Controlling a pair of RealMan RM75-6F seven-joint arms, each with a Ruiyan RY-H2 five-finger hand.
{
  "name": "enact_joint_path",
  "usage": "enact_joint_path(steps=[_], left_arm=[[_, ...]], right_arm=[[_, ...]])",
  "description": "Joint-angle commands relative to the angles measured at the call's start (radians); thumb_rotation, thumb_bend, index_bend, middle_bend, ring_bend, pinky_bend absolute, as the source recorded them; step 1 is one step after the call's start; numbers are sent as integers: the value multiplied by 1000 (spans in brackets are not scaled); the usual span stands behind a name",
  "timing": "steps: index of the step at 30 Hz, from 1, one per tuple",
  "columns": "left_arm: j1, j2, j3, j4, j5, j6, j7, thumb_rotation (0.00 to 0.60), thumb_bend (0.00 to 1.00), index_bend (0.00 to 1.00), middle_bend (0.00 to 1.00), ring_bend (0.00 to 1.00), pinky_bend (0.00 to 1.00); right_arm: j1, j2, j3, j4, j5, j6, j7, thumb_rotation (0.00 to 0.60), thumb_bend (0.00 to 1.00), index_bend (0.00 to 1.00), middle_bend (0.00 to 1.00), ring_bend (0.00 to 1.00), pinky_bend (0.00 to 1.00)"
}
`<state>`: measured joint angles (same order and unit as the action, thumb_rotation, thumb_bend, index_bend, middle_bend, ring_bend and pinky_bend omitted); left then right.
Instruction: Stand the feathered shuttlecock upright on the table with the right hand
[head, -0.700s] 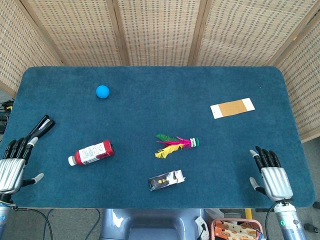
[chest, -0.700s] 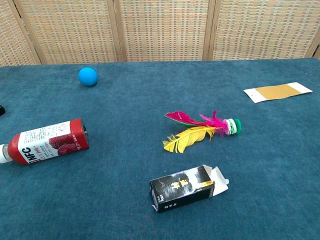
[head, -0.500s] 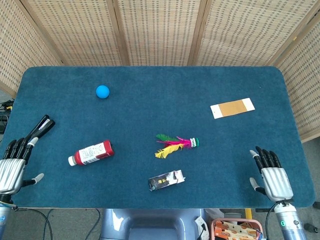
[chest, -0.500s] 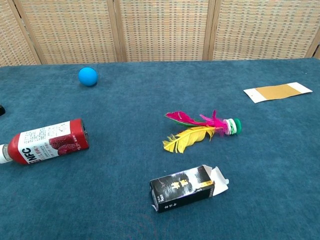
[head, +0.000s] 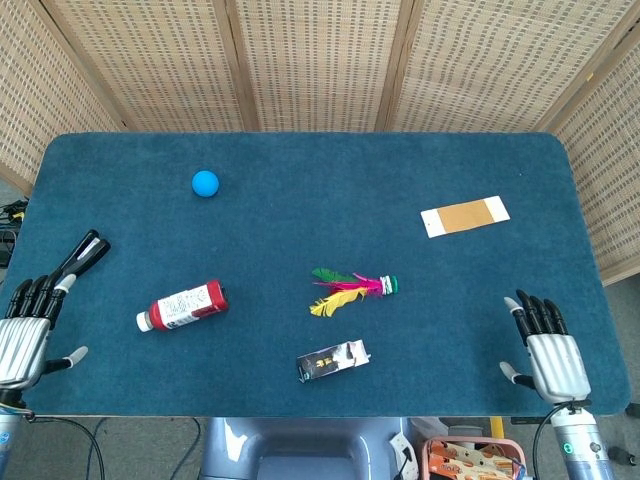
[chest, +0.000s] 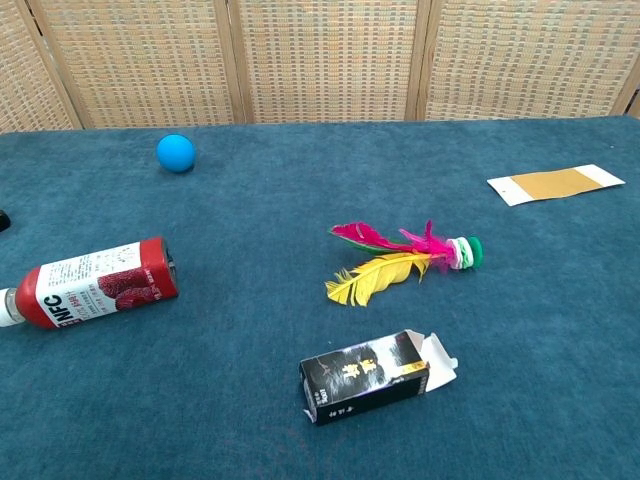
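Observation:
The feathered shuttlecock (head: 352, 288) (chest: 405, 258) lies on its side near the middle of the blue table, pink, green and yellow feathers pointing left and its green-and-white base to the right. My right hand (head: 547, 351) is held above the table's front right corner, fingers apart and holding nothing, well to the right of the shuttlecock. My left hand (head: 24, 330) is held over the front left edge, also empty with fingers spread. Neither hand shows in the chest view.
A red juice bottle (head: 182, 306) lies on its side at the left. A small black carton (head: 333, 360) lies in front of the shuttlecock. A blue ball (head: 205, 183) sits far left, a tan card (head: 464, 216) far right, a black clip (head: 82, 257) by the left hand.
My right hand has risen slightly and shifted a little right. Nothing else has moved.

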<state>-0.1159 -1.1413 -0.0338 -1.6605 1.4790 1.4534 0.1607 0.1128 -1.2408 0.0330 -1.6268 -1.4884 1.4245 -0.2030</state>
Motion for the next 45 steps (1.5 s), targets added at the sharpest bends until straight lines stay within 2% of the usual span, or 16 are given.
enact_joint_path(steps=[1,19,25,33,37,41,45], left_arm=[[-2,-1,-1,1,-2,-3,0,600,13,0,0,0,0],[-3,-4,3,-8,7,-1,16,600,13,0,0,0,0],[-6,-6,3,-10,5,-8,20,600,13,0,0,0,0],[-9,-12,5,-4,15,-8,20,600,13,0,0,0,0],[-8,-16,4,3,16,-4,20,600,13,0,0,0,0],[-7,-15,-3,12,3,-2,12,600,13,0,0,0,0],[-9,-15,-12,20,-11,-5,-1,600,14,0,0,0,0]], right_arm=[[-3,-7,8,6,-2,16,8,600,92,52,0,0,0],[-14,-17,8,4,-25,48,1,600,96,52,0,0,0],[2,-57,17,-23,-51,52,-4,600,122,53,0,0,0],[123,-178,97,-75,-85,-21,-116,600,159,173,0,0,0],[191,-251,139,-87,-23,-108,-187,600,161,203,0,0,0],[241,-313,174,-73,51,-170,-253,600,165,283,0,0,0],[295,-390,214,-42,147,-229,-307,600,170,289,0,0,0]])
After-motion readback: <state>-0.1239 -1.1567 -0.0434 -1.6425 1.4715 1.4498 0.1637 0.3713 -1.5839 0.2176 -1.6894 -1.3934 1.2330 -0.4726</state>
